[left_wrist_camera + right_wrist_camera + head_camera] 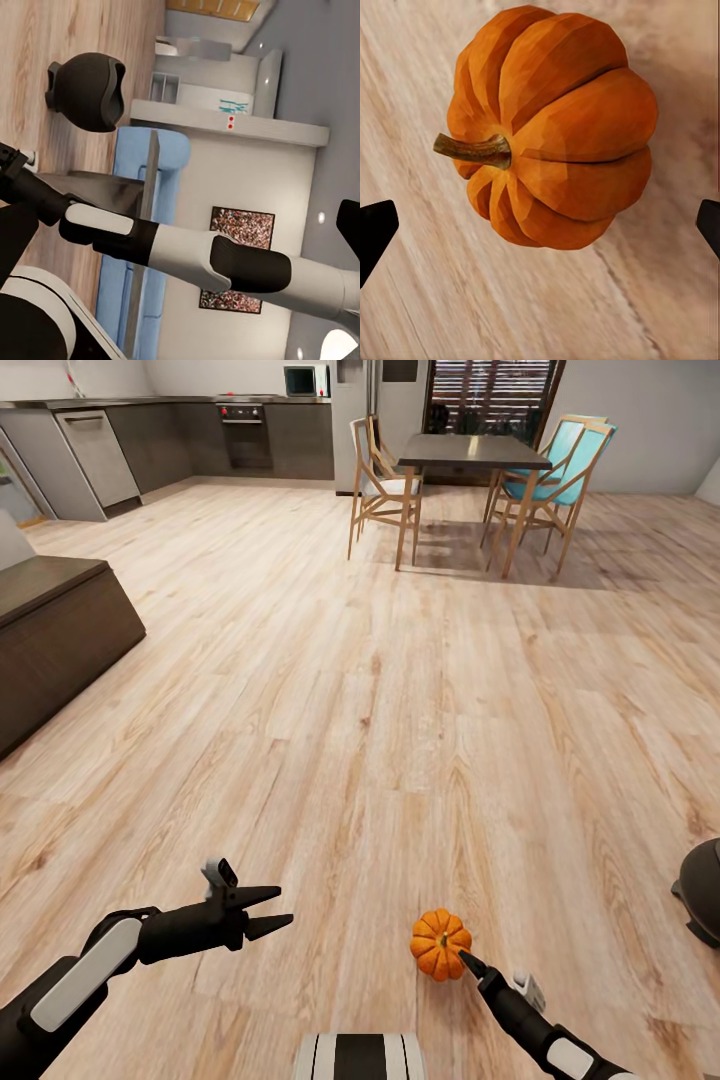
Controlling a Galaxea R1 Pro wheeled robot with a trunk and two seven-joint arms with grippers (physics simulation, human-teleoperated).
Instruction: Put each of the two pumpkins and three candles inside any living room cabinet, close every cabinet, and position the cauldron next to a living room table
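Pumpkin (439, 944) sits on bare floor (400, 710) at 5 o'clock — right gripper (540, 229) spread wide around it, not touching. Left gripper (272, 911) open, empty. Cauldron (703, 890) at 4 o'clock edge.

Light wood floor (380, 690) carries 1 pumpkin (439, 944) and a cauldron (703, 890).

Pumpkin (439, 944) on the floor (400, 710) — cauldron (703, 890) well right of it.

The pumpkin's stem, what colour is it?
Brownish-olive, on the bright orange pumpkin; clearest in the right wrist view.
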